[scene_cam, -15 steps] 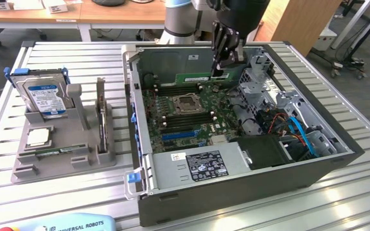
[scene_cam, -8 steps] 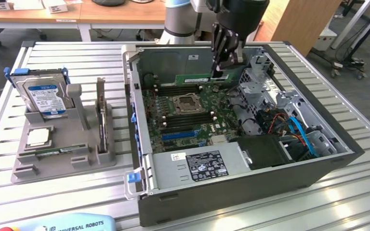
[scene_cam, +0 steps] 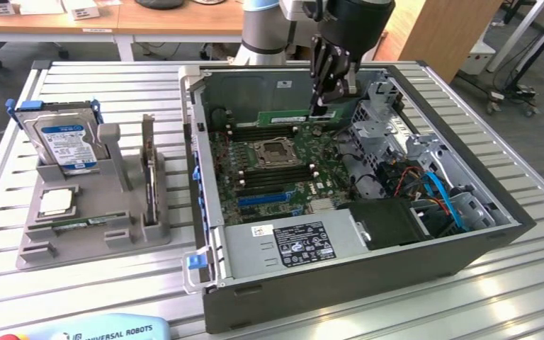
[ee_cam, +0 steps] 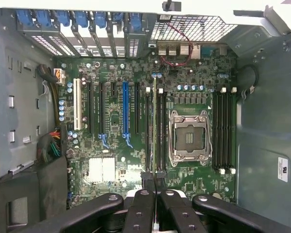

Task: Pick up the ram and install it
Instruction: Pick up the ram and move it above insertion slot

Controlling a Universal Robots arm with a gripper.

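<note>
- My gripper [scene_cam: 321,106] was closed almost fully, clamping the ram [scene_cam: 286,116] by its top edge.
- The ram hung edge-down right under my fingertips, over the motherboard [scene_cam: 272,166] inside the open computer case [scene_cam: 348,287], in the exterior view's upper middle.

Slatted silver aluminium table [scene_cam: 523,280] carries: open dark-grey metal PC case [scene_cam: 348,287], grey plastic parts holder [scene_cam: 64,249] beside it, pale-blue pendant [scene_cam: 102,331].

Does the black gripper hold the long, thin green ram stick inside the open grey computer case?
Yes, the gripper is shut on the ram stick over the green motherboard in the case.
</note>
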